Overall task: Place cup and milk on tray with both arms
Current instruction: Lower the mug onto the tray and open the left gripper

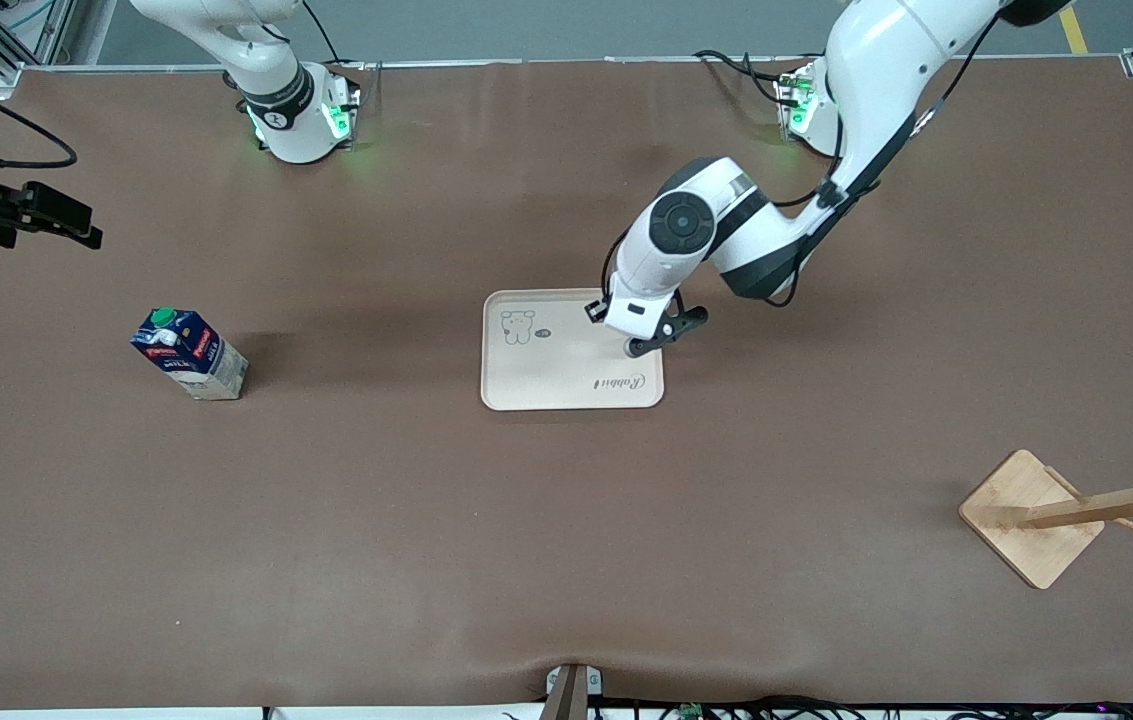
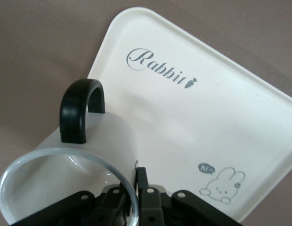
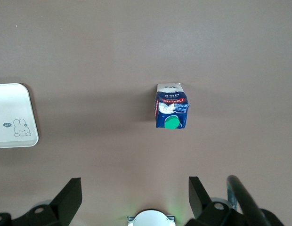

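Cup (image 2: 66,188) pinched by its rim in left gripper (image 1: 648,335), over tray (image 1: 546,385) at frame centre.
Left arm bent low; right gripper (image 3: 136,197) wide open, high above milk (image 1: 191,353), frame left.

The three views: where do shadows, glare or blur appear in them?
Front view: soft shadows beside the milk and around the tray, green glow at both bases. Left wrist view: glare inside the cup, the cup rim and left gripper are sharp. Right wrist view: even light, right gripper fingers sharp.
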Robot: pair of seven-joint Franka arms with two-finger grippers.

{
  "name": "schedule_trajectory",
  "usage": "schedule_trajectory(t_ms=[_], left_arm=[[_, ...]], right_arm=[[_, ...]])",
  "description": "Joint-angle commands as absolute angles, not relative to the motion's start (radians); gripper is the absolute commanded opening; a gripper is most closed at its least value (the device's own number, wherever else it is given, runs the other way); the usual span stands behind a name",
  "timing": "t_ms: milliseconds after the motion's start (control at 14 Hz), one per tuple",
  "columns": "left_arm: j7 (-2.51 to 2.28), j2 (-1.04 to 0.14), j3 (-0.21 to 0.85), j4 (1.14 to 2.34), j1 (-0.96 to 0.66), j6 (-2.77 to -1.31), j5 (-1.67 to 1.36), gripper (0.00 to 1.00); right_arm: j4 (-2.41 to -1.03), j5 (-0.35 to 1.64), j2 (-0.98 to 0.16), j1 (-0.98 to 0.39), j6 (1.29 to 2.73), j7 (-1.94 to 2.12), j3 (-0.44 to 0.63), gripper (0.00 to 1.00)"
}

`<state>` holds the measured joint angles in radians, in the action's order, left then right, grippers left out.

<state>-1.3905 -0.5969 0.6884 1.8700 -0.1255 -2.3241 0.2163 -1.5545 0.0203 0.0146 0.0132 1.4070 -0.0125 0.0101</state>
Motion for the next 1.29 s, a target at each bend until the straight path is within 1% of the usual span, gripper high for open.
schedule_trajectory(t_ms=[0,357,429,500,571,786,929,1071,1214], left_arm=[[-1.448,-0.659,0.634,1.798,-0.202,-2.307,0.256,0.00],[-1.450,-0.686,0.592,1.781,-0.252,-2.312,0.256,0.00],[-1.453,-0.690,0.592,1.779,-0.252,-2.312,0.255,0.08],[-1.451,-0.689,0.592,1.781,-0.247,-2.312,0.255,0.51],[-1.450,-0.687,0.591,1.779,-0.248,-2.312,0.256,1.00],[-1.451,-0.673,0.591,1.753,-0.247,-2.292,0.255,1.00],[-1.451,-0.635,0.592,1.737,-0.241,-2.263,0.255,1.00],[-1.451,-0.597,0.592,1.669,-0.244,-2.167,0.256,1.00],[-1.444,-0.571,0.592,1.565,-0.239,-2.033,0.258,1.00]], right_arm=[[-1.545,0.031,0.011,0.018,1.396,-0.008,0.002,1.00],[-1.545,0.031,0.006,0.018,1.397,-0.006,0.002,1.00],[-1.545,0.031,-0.001,0.020,1.397,-0.006,0.002,1.00],[-1.545,0.031,-0.003,0.021,1.397,-0.006,0.002,1.00],[-1.543,0.031,-0.002,0.023,1.394,-0.006,0.002,1.00],[-1.545,0.031,-0.003,0.025,1.394,-0.006,0.002,1.00],[-1.543,0.031,-0.002,0.029,1.390,-0.006,0.003,1.00],[-1.539,0.031,-0.003,0.026,1.378,-0.009,0.003,1.00],[-1.537,0.031,-0.006,0.028,1.382,-0.011,0.003,1.00]])
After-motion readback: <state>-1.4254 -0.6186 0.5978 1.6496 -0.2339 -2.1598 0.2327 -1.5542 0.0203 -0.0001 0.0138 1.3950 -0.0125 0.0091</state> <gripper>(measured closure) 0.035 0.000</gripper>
